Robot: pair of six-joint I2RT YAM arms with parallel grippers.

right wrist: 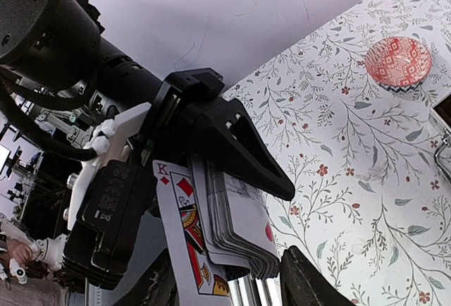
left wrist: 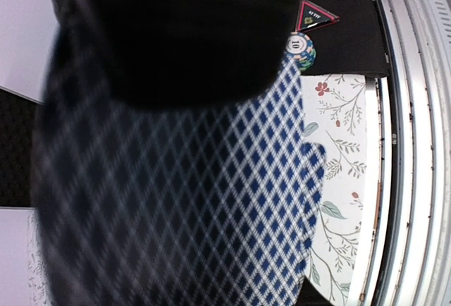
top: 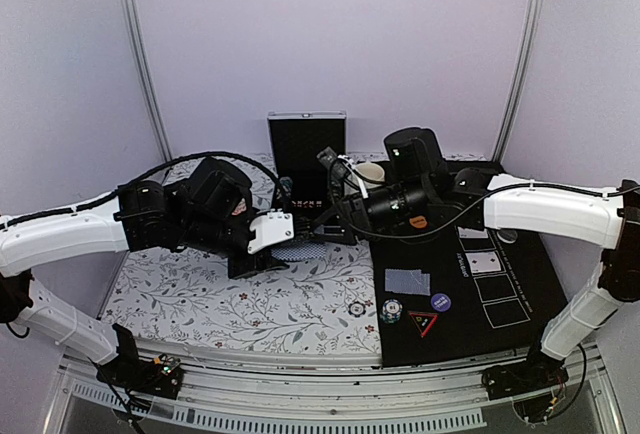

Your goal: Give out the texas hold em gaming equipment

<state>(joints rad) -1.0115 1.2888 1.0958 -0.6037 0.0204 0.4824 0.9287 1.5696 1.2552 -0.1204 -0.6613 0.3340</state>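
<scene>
K w/ red diamond on card deck (right wrist: 184, 214) front; "10" on striped chip (left wrist: 300, 45).

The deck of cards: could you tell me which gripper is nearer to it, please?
Left. The left gripper clamps the deck of cards; the right gripper is open, its fingers flanking the deck's end.

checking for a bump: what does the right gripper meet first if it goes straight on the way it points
The deck of cards held by the left gripper, just ahead of the right gripper; depth unclear.
</scene>
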